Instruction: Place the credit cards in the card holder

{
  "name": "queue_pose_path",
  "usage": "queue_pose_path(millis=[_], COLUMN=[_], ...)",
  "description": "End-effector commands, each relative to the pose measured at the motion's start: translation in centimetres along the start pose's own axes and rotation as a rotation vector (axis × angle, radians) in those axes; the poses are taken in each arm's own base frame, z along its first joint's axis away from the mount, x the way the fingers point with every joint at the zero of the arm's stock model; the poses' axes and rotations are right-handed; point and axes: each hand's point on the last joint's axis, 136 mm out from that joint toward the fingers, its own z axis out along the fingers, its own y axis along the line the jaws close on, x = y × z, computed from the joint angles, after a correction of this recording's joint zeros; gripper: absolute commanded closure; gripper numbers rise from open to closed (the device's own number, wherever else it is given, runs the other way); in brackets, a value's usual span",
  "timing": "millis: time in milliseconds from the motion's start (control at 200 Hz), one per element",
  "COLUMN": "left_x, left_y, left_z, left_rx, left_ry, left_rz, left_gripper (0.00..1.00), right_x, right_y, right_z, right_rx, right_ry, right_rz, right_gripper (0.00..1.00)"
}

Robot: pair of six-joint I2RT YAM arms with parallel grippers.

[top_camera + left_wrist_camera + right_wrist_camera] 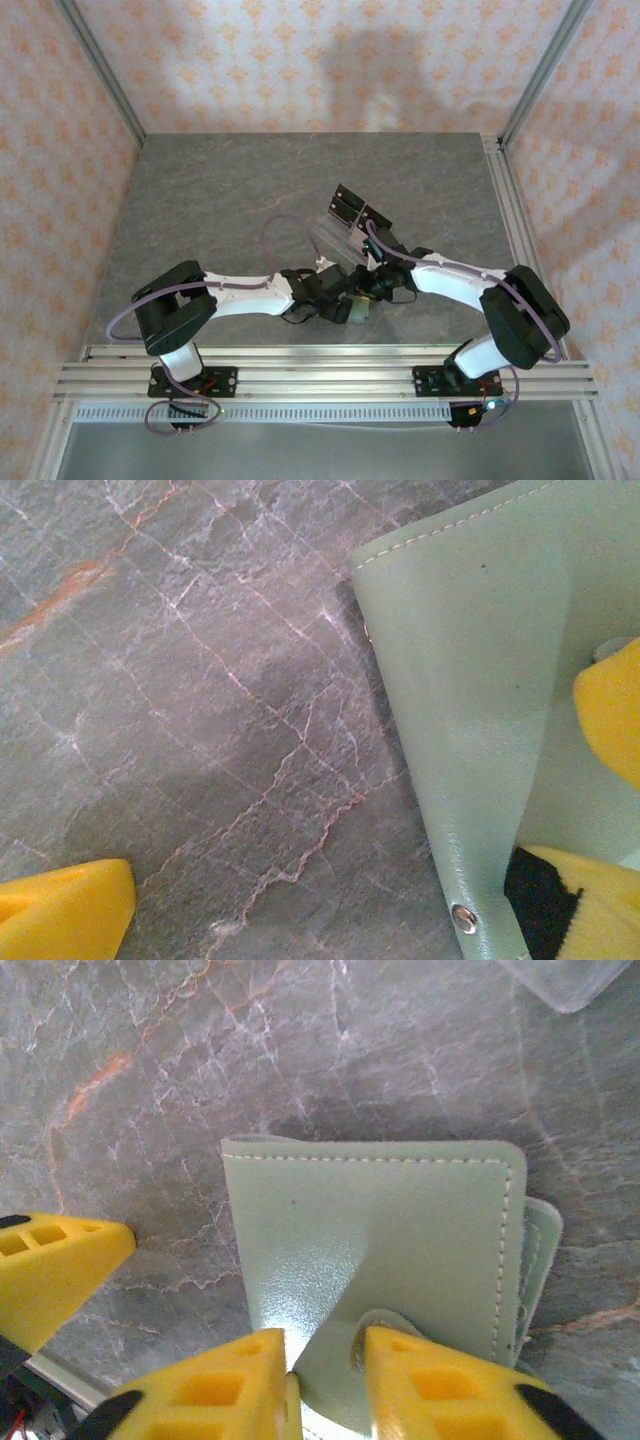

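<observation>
Wallet (370, 1240) lay folded shut on the table (200, 700) near the front edge, between the two grippers, its snap tab (378, 1328) turned toward the right gripper (328, 1385). That gripper's jaws stood narrowly apart, one on each side of the tab; whether they pinched any leather could not be told. The left gripper (325, 910) was spread wide and held nothing: one finger (60, 915) sat well clear on bare stone, the other over the wallet's cover, just inside its edge. The cards (347, 206) were well apart from all this, propped on the clear stand (335, 238) farther back on the table.

The step in hand looked like opening the wallet. To do it well, the left gripper should probably pin the lower cover close by the spine, not over the tab, so the whole wallet would not lift with the flap. The right would want a firm bite on the tab alone, pulling up and away from the snap, then laying the cover right over until it lay flat. A half-open cover would likely spring back and hide the slots. Only then would fetching a card make sense, held by a short edge so the free end could slide in.
</observation>
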Motion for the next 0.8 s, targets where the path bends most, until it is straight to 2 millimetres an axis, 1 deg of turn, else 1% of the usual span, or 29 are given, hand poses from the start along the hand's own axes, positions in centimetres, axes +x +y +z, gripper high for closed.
queue_pose_path(millis=[0, 55, 125, 180, 240, 305, 355, 450, 500, 535, 580, 666, 796], left_x=[-0.4, -1.1, -1.8, -2.5, -3.2, -3.9, -4.4, -5.1, -5.3, -5.5, -5.6, -5.7, -5.6], left_y=[0.3, 0.3, 0.5, 0.7, 1.0, 1.3, 1.5, 2.2, 2.9, 3.4, 4.3, 6.4, 9.8], left_z=[-0.3, -0.6, -1.1, -1.6, -2.1, -2.7, -3.2, -4.1, -4.5, -4.9, -5.3, -6.1, -7.2], left_rx=[-0.025, -0.028, -0.034, -0.038, -0.043, -0.046, -0.043, -0.052, -0.067, -0.077, -0.095, -0.132, -0.174], left_ry=[-0.011, -0.031, -0.056, -0.078, -0.099, -0.121, -0.137, -0.167, -0.181, -0.192, -0.202, -0.221, -0.238], left_rz=[-0.02, -0.032, -0.046, -0.061, -0.073, -0.087, -0.1, -0.121, -0.134, -0.146, -0.164, -0.206, -0.278], left_gripper=[0.0, 0.0, 0.0, 0.0, 0.0, 0.0, 0.0, 0.0, 0.0, 0.0, 0.0, 0.0, 0.0], right_x=[-1.3, -2.2, -3.1, -3.7, -4.1, -3.9, -3.6, -2.4, -1.8, -1.3, -0.6, 0.6, 1.7], right_y=[0.9, 2.2, 3.3, 3.7, 3.7, 3.0, 2.3, 0.7, -0.3, -0.9, -1.7, -2.8, -3.5], right_z=[-1.6, -2.5, -3.6, -4.2, -4.8, -5.1, -5.1, -4.8, -4.6, -4.5, -4.1, -3.4, -2.2], right_rx=[0.033, 0.013, 0.002, -0.001, 0.006, 0.031, 0.052, 0.083, 0.099, 0.108, 0.117, 0.125, 0.124], right_ry=[-0.033, -0.06, -0.094, -0.116, -0.135, -0.144, -0.145, -0.132, -0.126, -0.121, -0.108, -0.081, -0.051], right_rz=[-0.018, -0.031, -0.042, -0.047, -0.043, -0.038, -0.034, -0.018, -0.007, 0.001, 0.013, 0.03, 0.042], right_gripper=[0.65, 0.63, 0.6, 0.6, 0.59, 0.55, 0.53, 0.52, 0.51, 0.48, 0.45, 0.43, 0.42])
